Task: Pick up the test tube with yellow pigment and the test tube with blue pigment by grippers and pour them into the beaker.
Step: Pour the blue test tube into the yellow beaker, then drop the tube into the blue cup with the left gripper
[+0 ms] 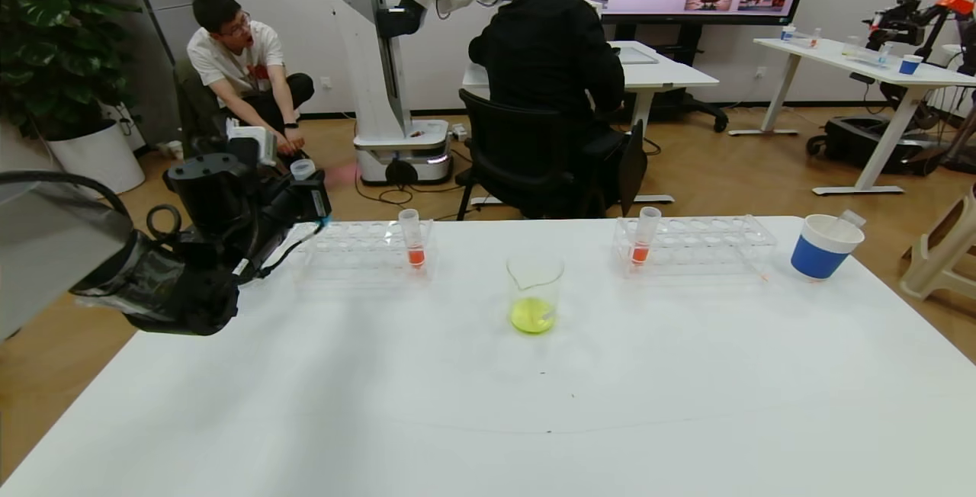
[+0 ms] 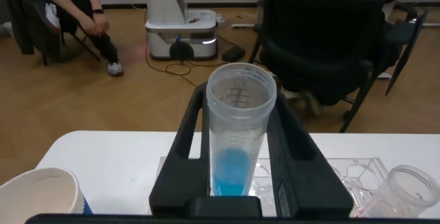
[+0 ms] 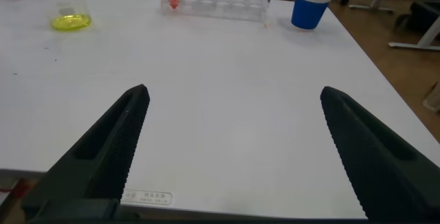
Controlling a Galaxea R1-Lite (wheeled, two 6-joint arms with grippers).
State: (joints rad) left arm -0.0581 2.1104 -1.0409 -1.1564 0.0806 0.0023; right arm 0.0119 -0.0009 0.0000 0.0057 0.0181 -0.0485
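**Left claw has the blue tube, beaker already has yellow in it**

The left claw [image 2: 237, 183] is up over the far-left corner of the white surface [image 1: 457, 405], and it's clamped on the test tube with blue pigment [image 2: 237, 135]. In the left wrist view you can see the tube standing upright between the two black fingers [image 2: 189, 155], open mouth up, light-blue liquid sitting at the bottom. There's a paper cup [image 2: 38, 196] just beside it on that corner, and the left rack [image 1: 366, 249] is right next to the claw, with one orange-red tube [image 1: 412, 238] standing in it.

The beaker [image 1: 535, 293] sits near the middle of the surface, between the two racks and a bit closer to the robot. It's upright and has yellow-green liquid pooled in the bottom. Can't pick out the yellow tube itself anywhere for sure.

The right rack [image 1: 694, 244] holds another orange-red tube [image 1: 644, 236] at its left end, and a blue-and-white paper cup [image 1: 823, 245] stands just to the right of it with something clear poking out of the top.

The right claw [image 3: 234, 148] doesn't show in the head view; its wrist view has it low by the near edge of the surface, fingers wide apart, nothing in them
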